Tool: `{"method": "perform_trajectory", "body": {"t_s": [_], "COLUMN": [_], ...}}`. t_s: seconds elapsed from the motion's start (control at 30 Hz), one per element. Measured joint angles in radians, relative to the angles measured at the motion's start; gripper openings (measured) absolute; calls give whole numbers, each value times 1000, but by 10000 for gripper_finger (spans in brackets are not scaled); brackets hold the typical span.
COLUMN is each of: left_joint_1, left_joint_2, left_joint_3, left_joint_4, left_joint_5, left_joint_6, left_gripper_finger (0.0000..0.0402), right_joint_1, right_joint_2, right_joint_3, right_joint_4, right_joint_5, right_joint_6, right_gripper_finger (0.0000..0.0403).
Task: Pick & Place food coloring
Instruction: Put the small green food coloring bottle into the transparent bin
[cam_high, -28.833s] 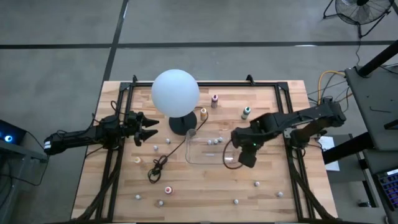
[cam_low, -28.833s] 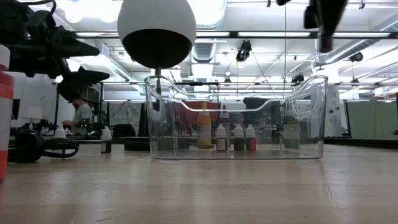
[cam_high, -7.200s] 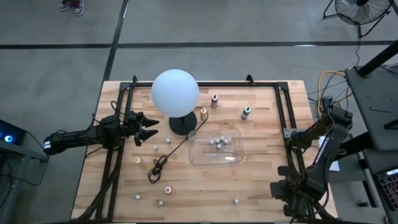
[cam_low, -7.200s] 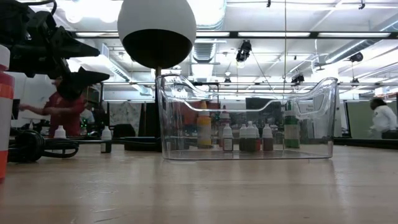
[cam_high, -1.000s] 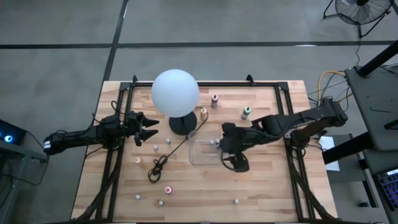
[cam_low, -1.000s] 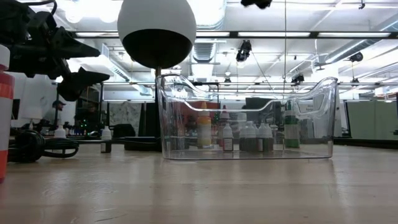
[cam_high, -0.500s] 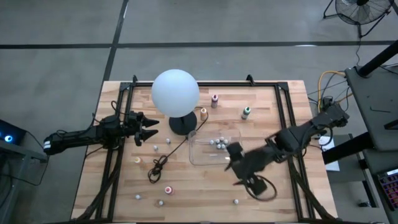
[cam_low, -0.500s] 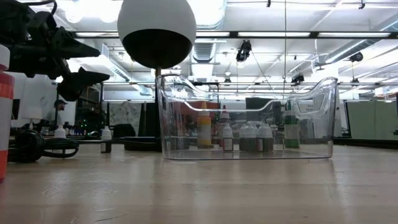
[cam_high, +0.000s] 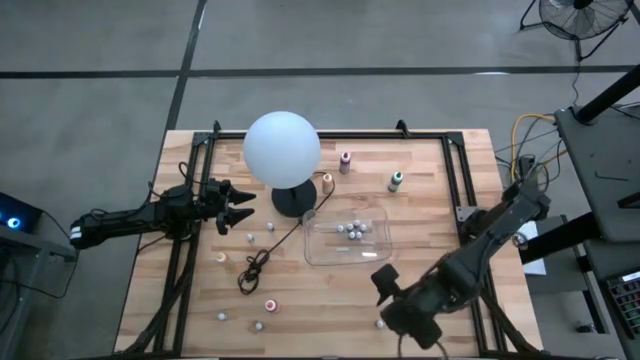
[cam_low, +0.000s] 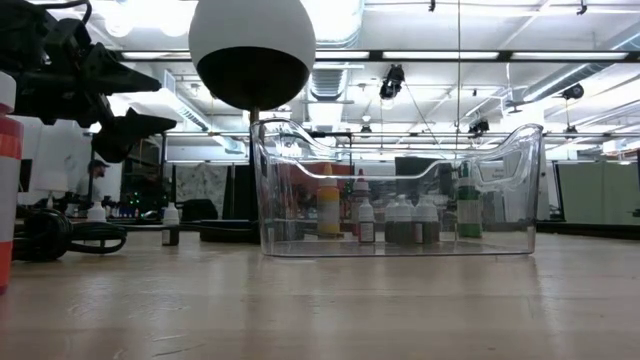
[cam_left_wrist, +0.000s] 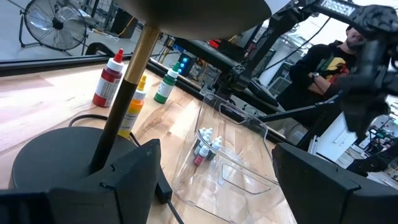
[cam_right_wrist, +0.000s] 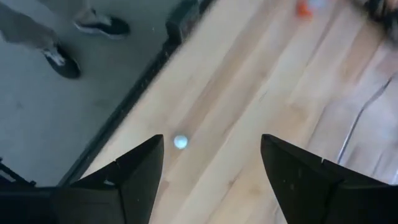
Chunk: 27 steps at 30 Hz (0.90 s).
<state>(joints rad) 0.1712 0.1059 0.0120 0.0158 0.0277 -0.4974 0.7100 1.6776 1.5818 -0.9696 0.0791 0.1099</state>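
1. Hovering over the table's (cam_high: 430, 190) near edge, the right gripper (cam_high: 385, 300) is close to a loose bottle (cam_high: 379, 324); several bottles (cam_high: 352, 229) sit in the tray (cam_high: 345, 257).
2. Low: tray bottles (cam_low: 405, 220) upright.
3. Left gripper (cam_left_wrist: 211, 168) spread wide, empty, beside the lamp (cam_left_wrist: 74, 155).
4. Right fingers (cam_right_wrist: 140, 171) apart, empty, above one bottle (cam_right_wrist: 180, 142).

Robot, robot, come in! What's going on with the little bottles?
Right tool open, empty, over a loose bottle at the near edge. Left tool open beside lamp. Several bottles inside tray. Nothing blocking.

Wooden table (cam_high: 420, 210): lamp (cam_high: 283, 150), tray (cam_high: 345, 255), bottles (cam_high: 270, 304).
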Motion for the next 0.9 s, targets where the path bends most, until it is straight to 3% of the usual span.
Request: {"method": "perform_trajectory", "body": {"t_s": [0.3,0.9], "left_joint_1": [0,0], "left_joint_2": [0,0], "left_joint_3": [0,0], "left_joint_4": [1,1], "left_joint_5": [0,0], "left_joint_6": [0,0], "left_gripper_finger": [279,279], "right_joint_1": [51,49], "right_joint_2": [115,322], "right_joint_3": [4,-45], "right_joint_4": [18,43], "right_joint_5": [-10,-9], "right_joint_6": [49,69], "right_gripper_finger": [260,260]}}
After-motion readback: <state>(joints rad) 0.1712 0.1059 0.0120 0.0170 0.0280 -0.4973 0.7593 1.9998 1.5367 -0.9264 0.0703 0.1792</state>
